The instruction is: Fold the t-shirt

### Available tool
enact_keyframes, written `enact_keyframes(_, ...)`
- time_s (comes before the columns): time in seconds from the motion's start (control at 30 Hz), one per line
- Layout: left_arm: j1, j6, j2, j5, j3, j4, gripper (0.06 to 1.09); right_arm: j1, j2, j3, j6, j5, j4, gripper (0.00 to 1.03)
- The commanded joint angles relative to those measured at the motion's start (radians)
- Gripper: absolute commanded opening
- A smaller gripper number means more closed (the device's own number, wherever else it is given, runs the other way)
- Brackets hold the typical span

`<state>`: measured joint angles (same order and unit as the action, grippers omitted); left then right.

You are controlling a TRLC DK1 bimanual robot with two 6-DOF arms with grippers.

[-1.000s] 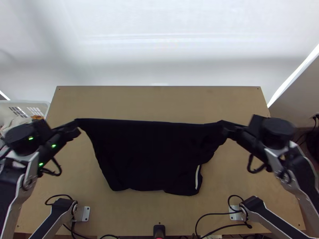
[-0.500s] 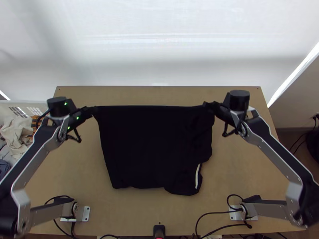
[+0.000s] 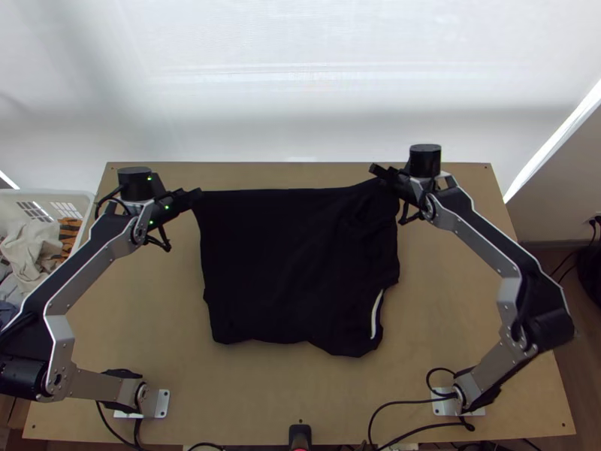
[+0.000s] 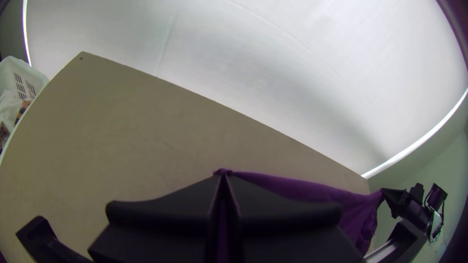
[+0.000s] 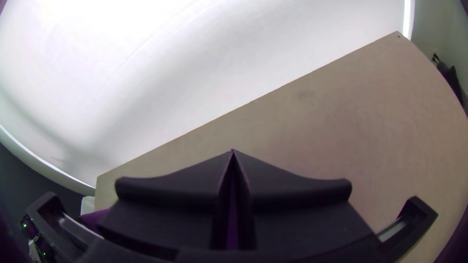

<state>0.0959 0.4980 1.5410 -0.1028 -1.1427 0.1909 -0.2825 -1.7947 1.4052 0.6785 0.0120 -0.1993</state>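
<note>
The black T-shirt (image 3: 293, 263) is spreading over the middle of the table (image 3: 466, 301), a white strip (image 3: 376, 314) showing near its right side. The left end effector (image 3: 197, 196) is pinching one far corner between its closed fingers, and the right end effector (image 3: 380, 174) is clamping the other, while a white basket (image 3: 13, 204) of clothes is sitting beside the table's left edge.

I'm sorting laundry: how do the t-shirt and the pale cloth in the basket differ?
The t-shirt is dark; the pale cloth is cream. The t-shirt is stretched between the left end effector and right end effector; the pale cloth lies bunched in the basket. Both are fabric.
</note>
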Motion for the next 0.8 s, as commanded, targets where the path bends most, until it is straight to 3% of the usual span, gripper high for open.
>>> enact_keyframes(0.0,0.004,0.019,0.022,0.018,-0.022,-0.013,0.1,0.005,-0.022,0.044,0.035,0.023,-0.002,0.35)
enact_keyframes(0.2,0.008,0.014,-0.007,0.02,-0.019,-0.01,0.1,0.0,0.061,0.046,0.032,0.025,-0.045,0.38)
enact_keyframes(0.4,0.008,0.011,-0.01,0.02,-0.025,-0.008,0.1,-0.017,0.224,-0.02,0.027,0.022,-0.276,0.38)
enact_keyframes(0.5,0.008,0.011,-0.013,0.02,-0.025,-0.008,0.1,-0.043,0.301,-0.121,0.015,0.025,-0.316,0.37)
enact_keyframes(0.77,0.021,0.014,-0.016,0.025,-0.026,-0.01,0.1,-0.099,0.268,-0.169,0.012,0.088,-0.503,0.34)
